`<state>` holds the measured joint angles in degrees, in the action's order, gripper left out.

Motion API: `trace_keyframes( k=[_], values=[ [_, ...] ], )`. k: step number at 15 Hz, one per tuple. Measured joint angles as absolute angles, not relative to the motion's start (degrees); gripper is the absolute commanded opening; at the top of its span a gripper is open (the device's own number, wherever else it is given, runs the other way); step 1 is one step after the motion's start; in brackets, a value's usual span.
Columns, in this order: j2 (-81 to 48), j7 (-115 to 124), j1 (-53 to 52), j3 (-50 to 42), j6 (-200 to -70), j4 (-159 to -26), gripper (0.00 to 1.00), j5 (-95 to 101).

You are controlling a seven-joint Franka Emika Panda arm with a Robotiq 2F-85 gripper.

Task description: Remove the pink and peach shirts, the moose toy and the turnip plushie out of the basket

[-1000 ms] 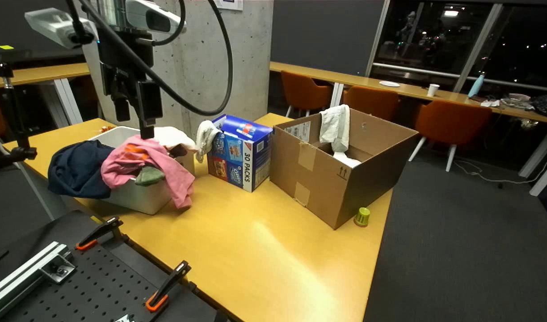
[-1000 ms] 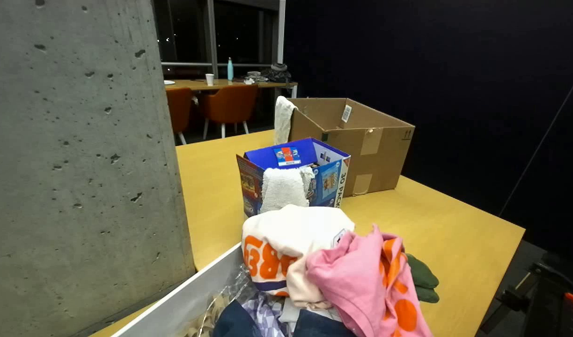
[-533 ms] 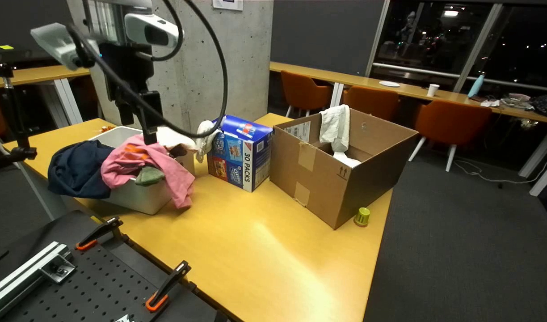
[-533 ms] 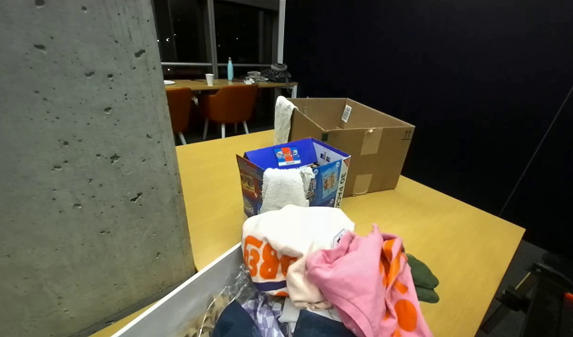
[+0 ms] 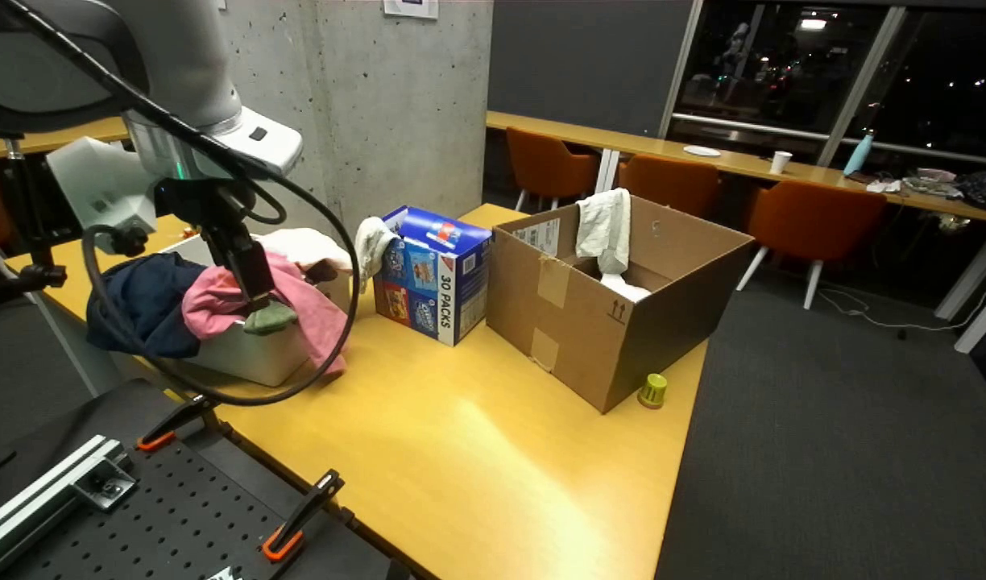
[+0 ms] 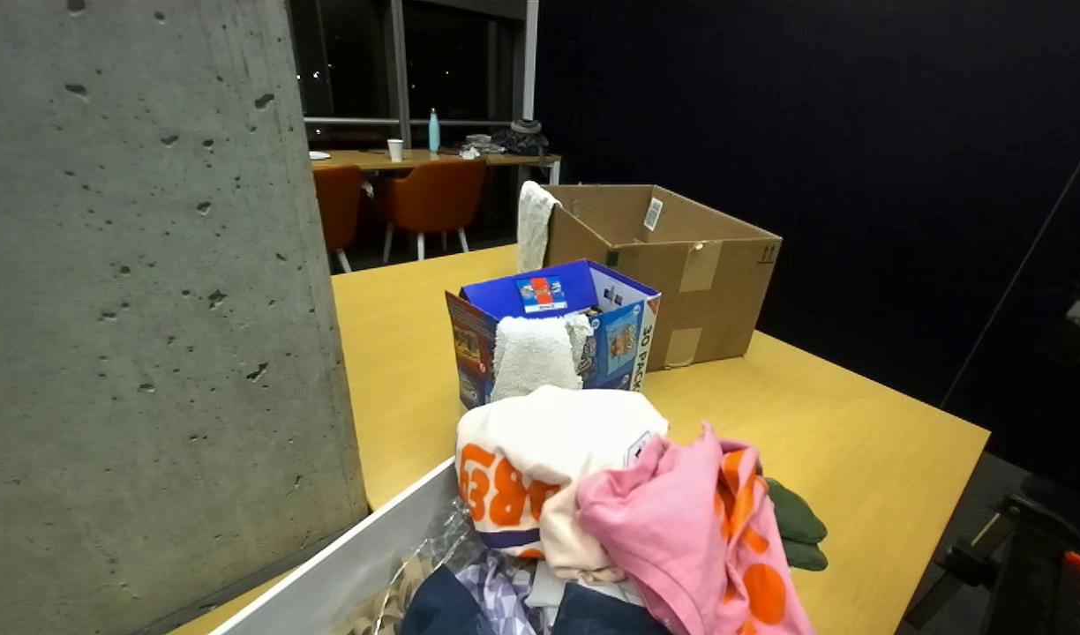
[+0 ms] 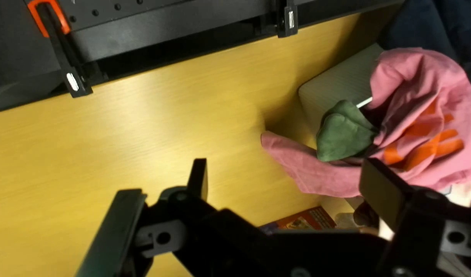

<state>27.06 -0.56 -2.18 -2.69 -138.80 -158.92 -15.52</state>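
The pale basket point(image 5: 251, 358) holds a heap of cloth. Its wall shows in an exterior view point(image 6: 346, 551) and in the wrist view point(image 7: 337, 82). The pink shirt with orange print point(image 5: 312, 310) point(image 6: 655, 520) point(image 7: 424, 92) hangs over the rim onto the table. The peach shirt point(image 5: 304, 246) point(image 6: 562, 423) lies beside it. Green leaf-like cloth point(image 5: 269, 316) point(image 6: 796, 520) point(image 7: 343, 134), possibly the turnip plushie's, pokes out under the pink shirt. A brown piece point(image 7: 365, 213) may be the moose toy; I cannot tell. My gripper point(image 7: 285, 171) is open and empty, beside the pink shirt.
A blue snack box point(image 5: 432, 274) with a white cloth over its edge stands beside the basket. A large cardboard box point(image 5: 573, 322) and a small green cup point(image 5: 652, 391) stand farther along the table. Dark blue cloth point(image 5: 142, 306) hangs over the basket's side. Clamps point(image 5: 304, 515) line the table edge.
The arm has come down and the wrist has turned and tilted, so my gripper is lower, in front of the pink shirt. The basket, shirts and boxes have not moved.
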Motion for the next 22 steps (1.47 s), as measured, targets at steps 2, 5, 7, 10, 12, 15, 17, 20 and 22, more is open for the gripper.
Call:
trace_keyframes(
  k=[2,5,7,10,12,15,17,20,22],
  values=[
    [25.4,-3.1,-3.3,-3.0,-141.8,-157.8,1.00,-16.4],
    [20.2,-7.6,-6.9,-3.3,-144.2,-152.9,1.00,-19.7],
    [15.7,-11.5,-9.9,-3.3,-144.7,-148.9,1.00,-23.6],
    [8.9,-18.2,-13.2,-3.0,-145.2,-144.2,1.00,-30.9],
    [4.2,-22.4,-13.7,-2.0,-145.2,-141.2,1.00,-35.0],
    [-3.2,-26.3,-13.0,0.4,-145.0,-136.0,1.00,-37.9],
    [-7.9,-27.2,-11.7,2.5,-144.5,-132.2,1.00,-38.0],
    [-14.1,-27.3,-9.8,5.4,-142.5,-126.7,1.00,-37.5],
    [-17.2,-27.0,-9.0,7.1,-141.4,-124.1,0.75,-37.1]
  ],
)
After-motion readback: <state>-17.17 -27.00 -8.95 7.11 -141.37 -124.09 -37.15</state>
